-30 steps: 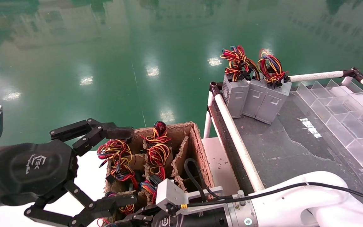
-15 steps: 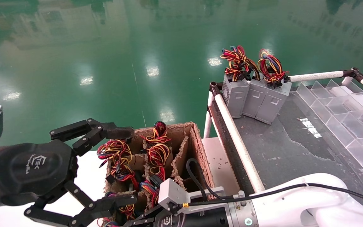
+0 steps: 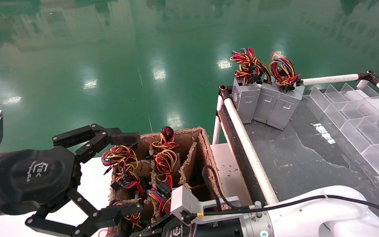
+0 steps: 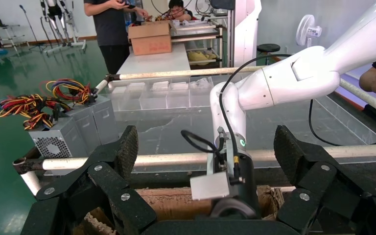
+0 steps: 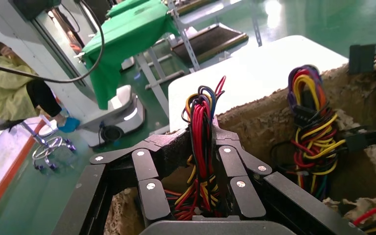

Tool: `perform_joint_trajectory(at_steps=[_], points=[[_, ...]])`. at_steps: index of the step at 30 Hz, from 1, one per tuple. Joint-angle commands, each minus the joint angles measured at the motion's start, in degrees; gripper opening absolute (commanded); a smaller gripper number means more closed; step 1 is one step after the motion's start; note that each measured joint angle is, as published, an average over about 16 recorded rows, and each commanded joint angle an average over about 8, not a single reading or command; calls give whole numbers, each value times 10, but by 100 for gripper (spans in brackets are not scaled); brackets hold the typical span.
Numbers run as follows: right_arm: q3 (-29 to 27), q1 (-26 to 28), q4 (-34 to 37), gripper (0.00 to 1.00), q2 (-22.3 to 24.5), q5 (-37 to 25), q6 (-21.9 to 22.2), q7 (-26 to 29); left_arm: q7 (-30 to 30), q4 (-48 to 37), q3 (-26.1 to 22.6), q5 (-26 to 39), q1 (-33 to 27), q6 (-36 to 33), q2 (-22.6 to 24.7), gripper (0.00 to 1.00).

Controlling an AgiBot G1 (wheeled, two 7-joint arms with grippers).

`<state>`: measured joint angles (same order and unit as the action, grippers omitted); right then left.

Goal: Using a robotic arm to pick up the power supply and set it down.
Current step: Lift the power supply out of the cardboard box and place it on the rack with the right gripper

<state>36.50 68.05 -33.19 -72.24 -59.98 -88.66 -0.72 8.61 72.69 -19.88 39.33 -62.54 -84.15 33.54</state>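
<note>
My right gripper [image 5: 199, 139] reaches into the near end of a cardboard box [image 3: 209, 158] and is shut on the upright red, yellow and black wire bundle [image 5: 200, 115] of a power supply. That unit's metal body is hidden inside the box. In the head view the right gripper [image 3: 143, 232] at the bottom edge and its white arm [image 3: 308, 214] show. My left gripper [image 3: 128, 173] hangs open beside the box's left side with nothing between its fingers; the left wrist view also shows the left gripper [image 4: 206, 149] wide open.
More wire bundles [image 3: 164, 154] stick up from the box's other compartments. Three grey power supplies [image 3: 265, 102] stand at the far corner of the dark table [image 3: 308, 148], behind a white rail [image 3: 245, 141]. Clear divider trays [image 3: 367, 125] fill the table's right side.
My right wrist and its camera block have shifted slightly to the right over the box, the black cable loop moving with them. The left gripper has not moved.
</note>
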Motion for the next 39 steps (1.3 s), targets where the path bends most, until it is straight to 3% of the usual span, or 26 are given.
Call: perform_joint_trajectory(at_steps=[1,27,39], points=[[-3,-3,1,0,2,6,-3,-2,0,0,0,0,0,0,0,100],[-91,-29,-108,0,116,177,5,52,0,0,0,0,0,0,0,100],[-135,0,-138,0,172,240,0,85,0,0,0,0,0,0,0,100]])
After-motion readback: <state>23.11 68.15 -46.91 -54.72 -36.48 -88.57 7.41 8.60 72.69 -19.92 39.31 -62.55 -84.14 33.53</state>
